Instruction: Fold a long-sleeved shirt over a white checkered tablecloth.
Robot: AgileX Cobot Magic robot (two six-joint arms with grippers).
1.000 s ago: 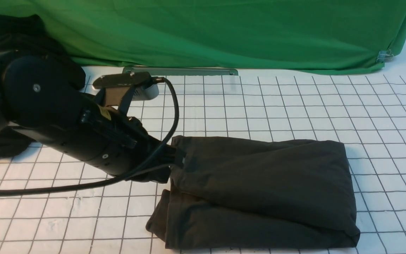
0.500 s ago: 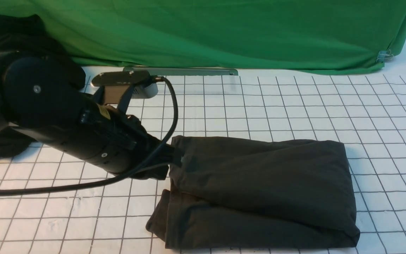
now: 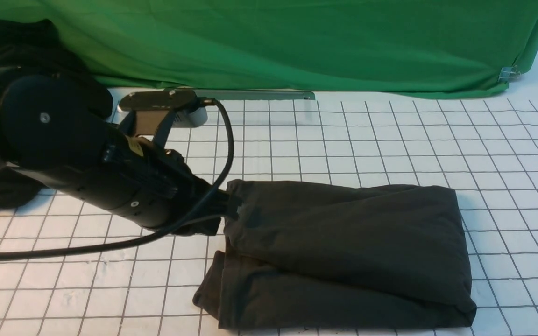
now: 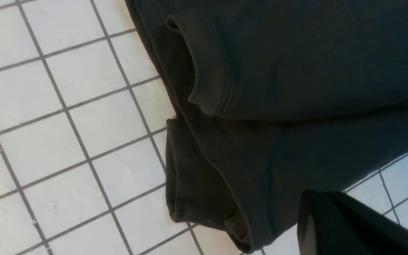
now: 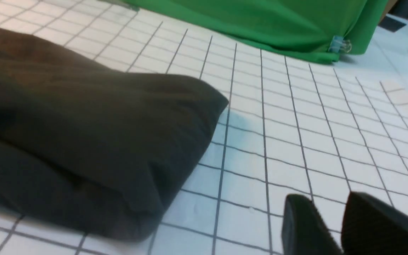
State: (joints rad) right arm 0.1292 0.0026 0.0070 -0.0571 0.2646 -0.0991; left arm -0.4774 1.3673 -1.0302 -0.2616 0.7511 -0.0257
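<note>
The long-sleeved shirt (image 3: pixel 343 242) lies folded into a thick dark bundle on the white checkered tablecloth (image 3: pixel 390 140), near the front. My left gripper (image 3: pixel 231 205) reaches in from the left and sits at the bundle's left edge. In the left wrist view its jaws (image 4: pixel 313 212) are shut with nothing between them, beside the shirt's hemmed edge (image 4: pixel 211 71) and over the tablecloth (image 4: pixel 66 106). My right gripper (image 5: pixel 326 202) is outside the front view. It hovers over bare tablecloth (image 5: pixel 296 141) to the right of the shirt (image 5: pixel 83 124), slightly open and empty.
A shapeless black fabric heap (image 3: pixel 26 42) lies at the far left behind my left arm. The green backdrop cloth (image 3: pixel 297 42) closes off the back, with a metal bar (image 3: pixel 250 94) at its foot and a clip (image 3: pixel 511 72) on its right corner. A black cable (image 3: pixel 63 249) trails leftward.
My left arm has barely moved and is still at the shirt's left edge. The folded shirt has not moved.
</note>
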